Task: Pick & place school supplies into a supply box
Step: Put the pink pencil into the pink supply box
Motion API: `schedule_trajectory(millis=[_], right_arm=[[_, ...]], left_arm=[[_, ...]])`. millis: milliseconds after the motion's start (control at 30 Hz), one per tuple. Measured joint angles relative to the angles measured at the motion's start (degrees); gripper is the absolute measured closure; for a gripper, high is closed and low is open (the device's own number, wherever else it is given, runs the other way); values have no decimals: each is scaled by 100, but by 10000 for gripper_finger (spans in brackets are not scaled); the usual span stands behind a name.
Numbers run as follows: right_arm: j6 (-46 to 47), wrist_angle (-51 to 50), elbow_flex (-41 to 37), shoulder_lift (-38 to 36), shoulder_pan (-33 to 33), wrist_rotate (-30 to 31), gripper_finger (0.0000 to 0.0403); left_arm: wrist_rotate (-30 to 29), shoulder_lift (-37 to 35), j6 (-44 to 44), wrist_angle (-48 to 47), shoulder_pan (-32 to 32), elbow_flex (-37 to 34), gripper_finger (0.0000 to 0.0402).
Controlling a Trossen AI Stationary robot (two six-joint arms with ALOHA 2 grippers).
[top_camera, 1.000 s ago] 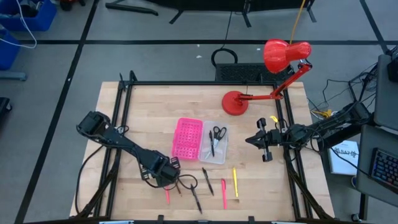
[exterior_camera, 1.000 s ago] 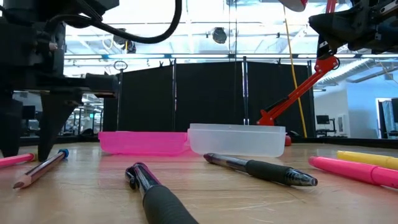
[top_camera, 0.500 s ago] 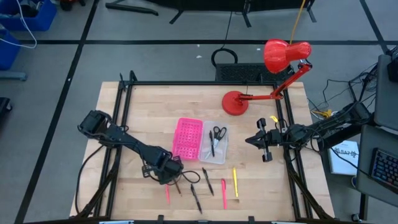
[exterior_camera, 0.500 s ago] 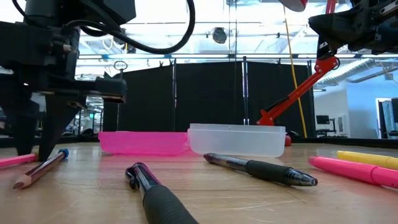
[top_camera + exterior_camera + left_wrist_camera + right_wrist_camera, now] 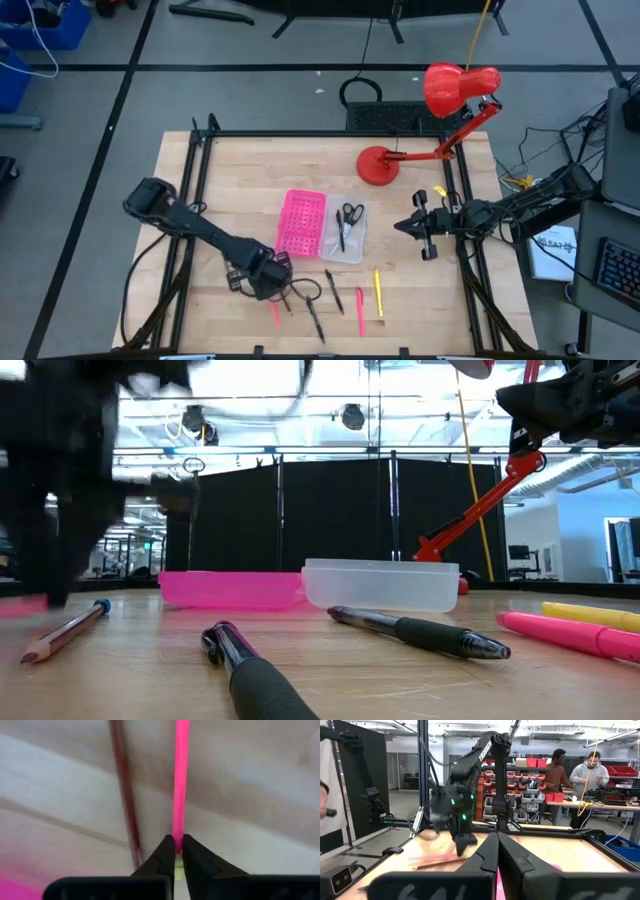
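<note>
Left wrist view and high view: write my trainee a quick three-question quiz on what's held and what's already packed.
1. True or false: the left tool is shut on a pink pen.
2. The scissors lie: A) in the clear tray half; B) in the pink half; C) on the bare table.
3. What colour is the loose pen nearest the right tool?
Key: 1 true; 2 A; 3 yellow.

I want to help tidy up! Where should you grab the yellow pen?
Probably its middle, from straight above: the yellow pen lies flat, with table showing either side for fingers. The left gripper is shut on a pink pen; the right gripper waits nearer.
</note>
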Motion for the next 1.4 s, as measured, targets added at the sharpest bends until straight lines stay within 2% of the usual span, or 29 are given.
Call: schedule_trajectory(millis=[133, 233, 400, 633, 733, 833, 1100, 1267, 1400], right_arm=[[2, -108, 0, 0, 0, -5, 403], [2, -134, 1, -2, 0, -5, 403], [2, -129, 0, 7, 0, -7, 403], [2, -132, 0, 13, 0, -7, 403], [0, -129, 0, 11, 0, -7, 403], [-28, -127, 0, 17, 2, 12, 403], [-49, -130, 0, 107, -13, 471, 403], [-69, -127, 0, 144, -13, 470, 403], [-202, -89, 0, 142, -13, 469, 403]], left_arm=[[-161, -472, -203, -96, -65, 379, 390], [-306, -597, -149, -321, -59, 699, 380], [-811, -628, 705, -498, 150, 1510, 380], [-801, -369, 2293, -485, 994, 2270, 387], [-802, -181, 3074, -419, 1377, 2412, 380], [-785, 96, 3665, -236, 1735, 2535, 389], [-648, 1289, 5551, 282, 2561, 3270, 384], [-647, 1987, 6207, 252, 2861, 3822, 391], [-638, 2222, 6504, 245, 3116, 4056, 387]])
